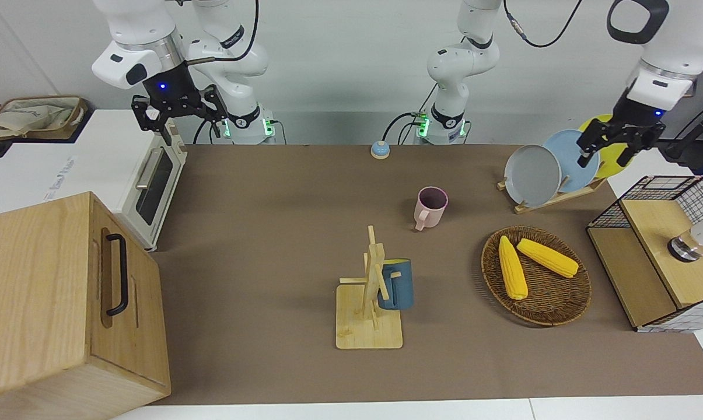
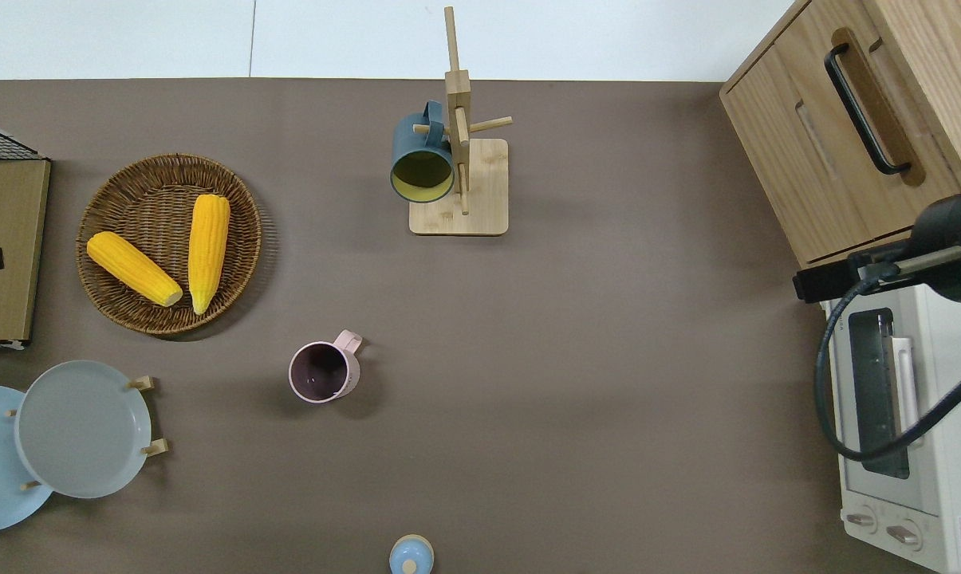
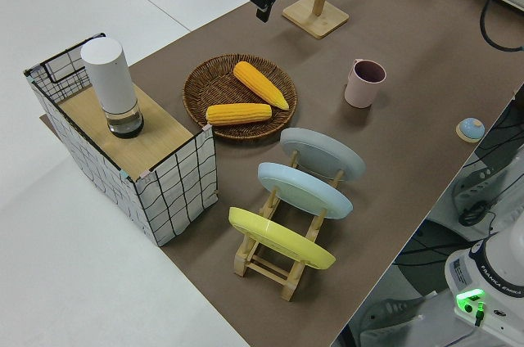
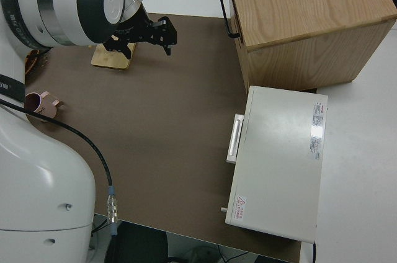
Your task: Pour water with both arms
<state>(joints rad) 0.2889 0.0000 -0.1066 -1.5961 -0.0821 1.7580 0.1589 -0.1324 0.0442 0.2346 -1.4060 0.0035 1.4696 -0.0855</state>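
Brown matting covers the table [image 1: 269, 233]. At the upper left of the front view, the right gripper [image 1: 173, 114] hangs with its fingers spread and empty, above the white toaster oven [image 1: 153, 186]; that arm is parked. Mid-frame, a pink mug [image 1: 430, 206] stands upright, and a blue mug [image 1: 396, 284] hangs on the wooden rack [image 1: 370, 303]. At upper right, the left gripper [image 1: 609, 146] hangs spread and empty, up in the air by the plate rack [image 1: 552, 195]. Both arms hold nothing.

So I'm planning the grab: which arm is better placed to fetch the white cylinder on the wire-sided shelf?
Left. Its gripper hangs open near the shelf holding the cylinder; the right arm is parked.
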